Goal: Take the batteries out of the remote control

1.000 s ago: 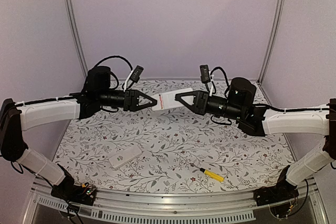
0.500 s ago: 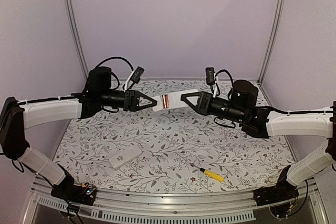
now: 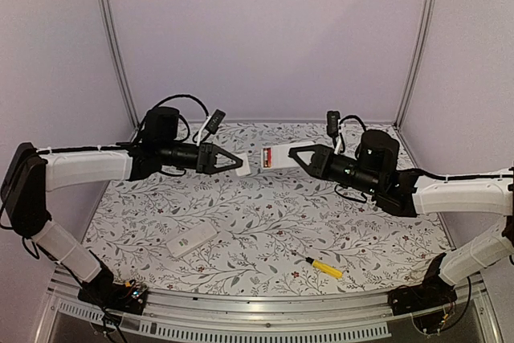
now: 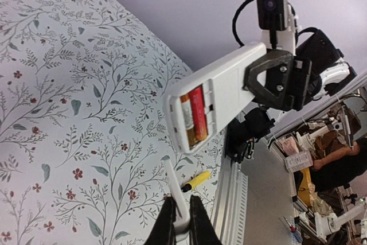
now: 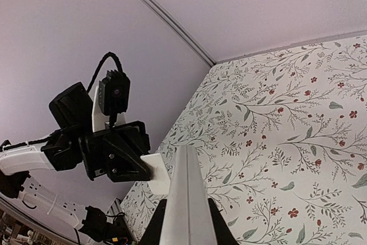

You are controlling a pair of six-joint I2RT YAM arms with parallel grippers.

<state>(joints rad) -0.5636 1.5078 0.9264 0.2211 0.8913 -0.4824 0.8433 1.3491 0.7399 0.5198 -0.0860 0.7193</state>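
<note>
Red-orange batteries (image 4: 194,116) sit in the open bay of the white remote (image 4: 226,81). Your right gripper (image 3: 291,154) pinches the remote's other end, holding it above the table (image 3: 265,222). Your left gripper (image 4: 182,222), just apart from the remote, is clamped on a thin white panel (image 4: 174,185). A yellow-handled screwdriver (image 3: 327,267) lies near the front edge.

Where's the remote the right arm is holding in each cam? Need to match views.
Top external: remote mid-air, just right of centre.
Left wrist: remote centre-right, open bay facing the camera, batteries showing.
Right wrist: remote bottom centre, edge-on between its own jaws.
Shared landmark: the floral table cover, in all three views.
</note>
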